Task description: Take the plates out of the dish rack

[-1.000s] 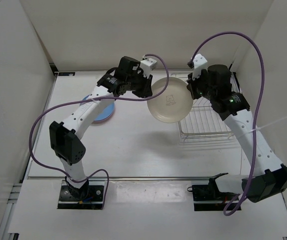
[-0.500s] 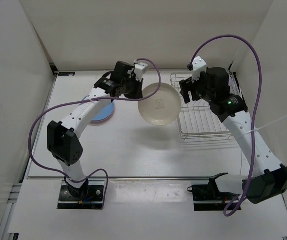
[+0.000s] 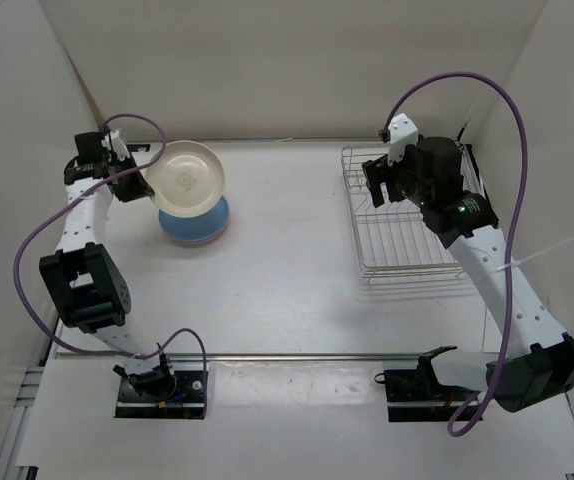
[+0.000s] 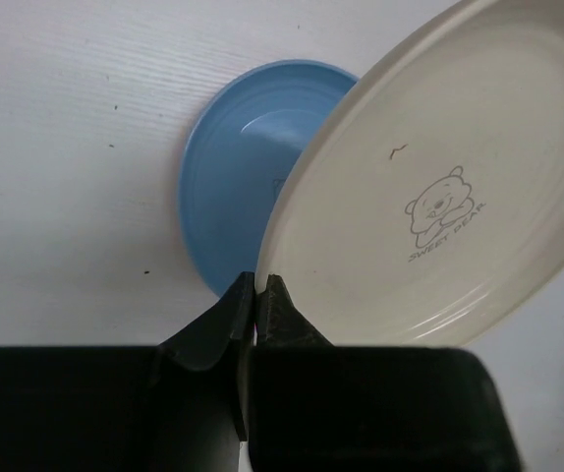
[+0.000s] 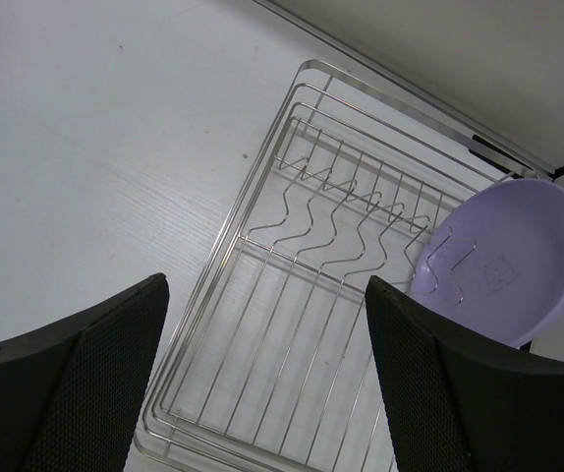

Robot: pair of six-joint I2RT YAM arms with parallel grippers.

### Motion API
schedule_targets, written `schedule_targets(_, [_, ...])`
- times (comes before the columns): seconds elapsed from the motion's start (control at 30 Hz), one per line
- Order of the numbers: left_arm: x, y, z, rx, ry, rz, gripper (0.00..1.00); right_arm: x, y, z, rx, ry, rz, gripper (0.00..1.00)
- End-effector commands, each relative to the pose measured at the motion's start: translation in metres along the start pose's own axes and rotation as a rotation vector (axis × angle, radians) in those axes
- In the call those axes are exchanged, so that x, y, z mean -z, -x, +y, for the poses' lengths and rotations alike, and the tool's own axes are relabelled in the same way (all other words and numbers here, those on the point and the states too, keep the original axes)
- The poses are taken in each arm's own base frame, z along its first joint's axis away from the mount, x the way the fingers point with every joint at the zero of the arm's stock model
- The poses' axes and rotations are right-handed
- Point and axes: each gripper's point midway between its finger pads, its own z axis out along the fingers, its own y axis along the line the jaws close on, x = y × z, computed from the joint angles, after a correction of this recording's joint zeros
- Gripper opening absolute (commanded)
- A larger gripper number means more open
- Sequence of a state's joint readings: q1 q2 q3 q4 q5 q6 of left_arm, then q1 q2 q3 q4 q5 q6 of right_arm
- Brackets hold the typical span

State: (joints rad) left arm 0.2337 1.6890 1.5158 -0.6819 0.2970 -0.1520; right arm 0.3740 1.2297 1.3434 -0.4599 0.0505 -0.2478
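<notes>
My left gripper (image 3: 145, 183) (image 4: 259, 280) is shut on the rim of the cream-white plate (image 3: 189, 178) (image 4: 439, 197), which has a bear drawing. It holds the plate tilted above the blue plate (image 3: 199, 226) (image 4: 238, 167), which lies flat on the table at the far left. My right gripper (image 3: 382, 185) (image 5: 265, 285) hangs open over the dish rack (image 3: 407, 250) (image 5: 259, 167) with nothing between its fingers. A lavender plate (image 5: 503, 261) leans in the rack's prongs at the far end. In the top view my right arm hides it.
White walls close in the table at the left, back and right. The rack stands near the right wall. Purple cables loop from both arms.
The right gripper opened and let go of the cream-white plate. The left arm swung the plate from beside the rack to the far left, over the blue plate.
</notes>
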Motion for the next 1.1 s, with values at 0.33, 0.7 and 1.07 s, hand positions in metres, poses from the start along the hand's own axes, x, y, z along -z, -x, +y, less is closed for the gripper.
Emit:
schedule_targets(0.33, [-0.043,-0.049,0.022,0.219,-0.147,0.264,0.11,0.010,0.022,-0.007,0.013,-0.021,-0.076,0.83])
schedule_targets(0.7, [-0.057,-0.039,0.032,0.219,-0.116,0.250,0.11,0.014,0.025,-0.006,0.014,-0.013,-0.088,0.82])
schedule_targets(1.07, [-0.065,-0.042,0.043,0.192,-0.048,0.246,0.11,0.018,0.026,-0.004,0.014,-0.007,-0.099,0.81])
